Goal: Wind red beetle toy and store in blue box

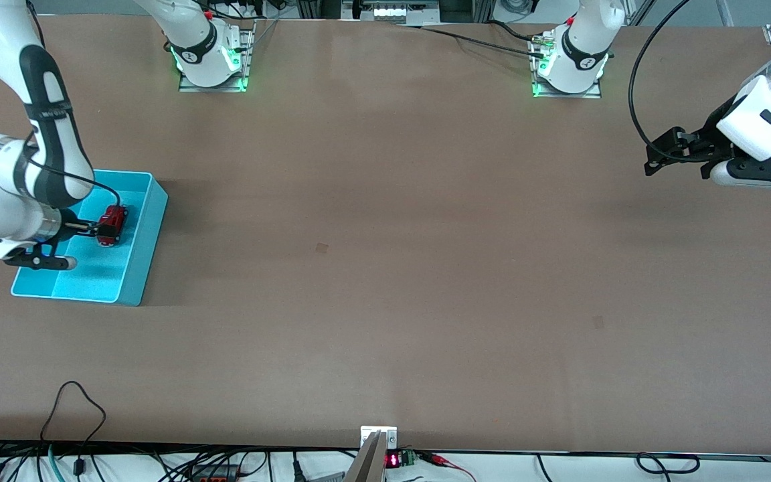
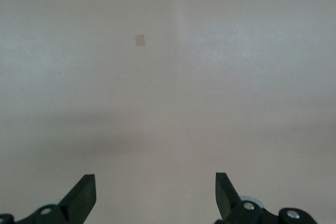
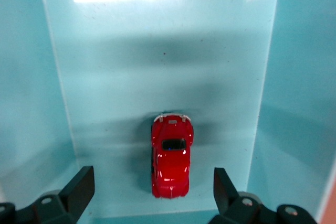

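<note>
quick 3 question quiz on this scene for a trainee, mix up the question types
1. True or false: the red beetle toy lies inside the blue box.
2. The right gripper over the box is: A) open B) shut on the toy
3. Which gripper hangs over bare table at its own arm's end?

Key: 1 true. 2 A, fingers apart, toy lying below them. 3 the left gripper, open, waiting.

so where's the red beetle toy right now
The red beetle toy sits on the floor of the blue box at the right arm's end of the table, below the open fingers of the right gripper.
</note>
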`<state>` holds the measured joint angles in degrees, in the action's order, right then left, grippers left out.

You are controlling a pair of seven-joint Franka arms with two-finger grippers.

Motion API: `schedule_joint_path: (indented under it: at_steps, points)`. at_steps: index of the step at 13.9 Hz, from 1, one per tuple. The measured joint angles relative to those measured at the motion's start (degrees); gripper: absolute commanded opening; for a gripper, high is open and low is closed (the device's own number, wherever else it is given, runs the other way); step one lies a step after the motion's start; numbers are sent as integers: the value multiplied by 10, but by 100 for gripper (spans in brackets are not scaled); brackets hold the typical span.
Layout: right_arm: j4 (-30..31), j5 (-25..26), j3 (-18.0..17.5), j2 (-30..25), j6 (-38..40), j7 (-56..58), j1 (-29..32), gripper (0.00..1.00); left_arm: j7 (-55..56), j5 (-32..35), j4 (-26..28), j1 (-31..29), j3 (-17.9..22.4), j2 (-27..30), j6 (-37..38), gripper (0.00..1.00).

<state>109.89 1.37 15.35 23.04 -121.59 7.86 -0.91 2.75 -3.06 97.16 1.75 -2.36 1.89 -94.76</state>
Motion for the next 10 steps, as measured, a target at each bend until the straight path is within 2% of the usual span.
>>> schedule_joint_path:
  at_steps: [8,10]
  points:
    - [-161,1,-60,-85,221,0,-4,100,0,0,0,0,0,0,1,100]
    - [-184,1,-77,-111,262,-1,-5,100,0,0,0,0,0,0,2,100]
